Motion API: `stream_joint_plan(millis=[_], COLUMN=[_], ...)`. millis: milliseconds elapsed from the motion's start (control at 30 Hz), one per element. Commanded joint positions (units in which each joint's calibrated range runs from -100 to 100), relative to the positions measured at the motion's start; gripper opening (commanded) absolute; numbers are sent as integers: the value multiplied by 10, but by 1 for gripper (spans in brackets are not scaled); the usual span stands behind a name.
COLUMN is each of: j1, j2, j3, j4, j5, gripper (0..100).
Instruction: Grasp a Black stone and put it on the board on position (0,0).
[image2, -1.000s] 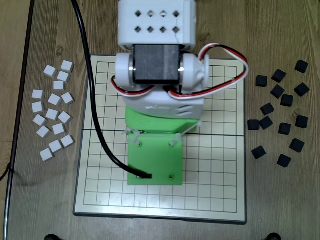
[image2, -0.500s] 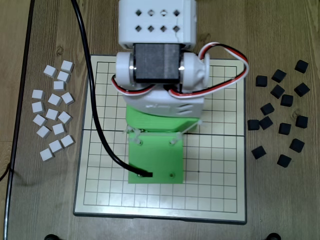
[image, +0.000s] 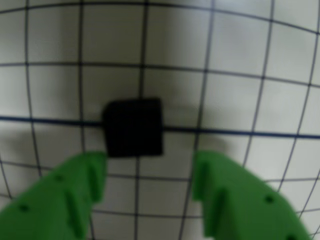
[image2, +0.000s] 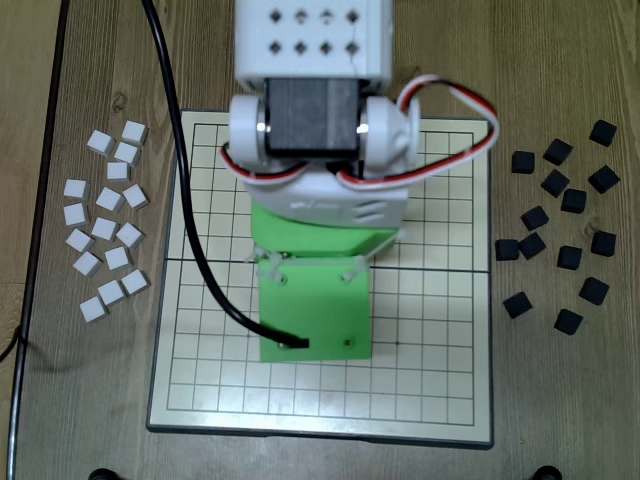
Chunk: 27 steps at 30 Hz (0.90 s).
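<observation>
Hovering over the board, the hand gapes apart beside the Black stone.

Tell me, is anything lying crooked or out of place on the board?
Nothing stands out. In the wrist view one Black stone lies flat on the board, roughly square to the grid, on the thick dark line. The open gripper is apart from it.
</observation>
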Motion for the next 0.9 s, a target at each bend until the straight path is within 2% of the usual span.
stream_joint_plan(millis=[0,467,867], j1=[1,-9,18], j2=[-76,-148,-393], j3=[-9,4,207], j4=[12,67,66], j5=[2,5,6], gripper=[14,6,6])
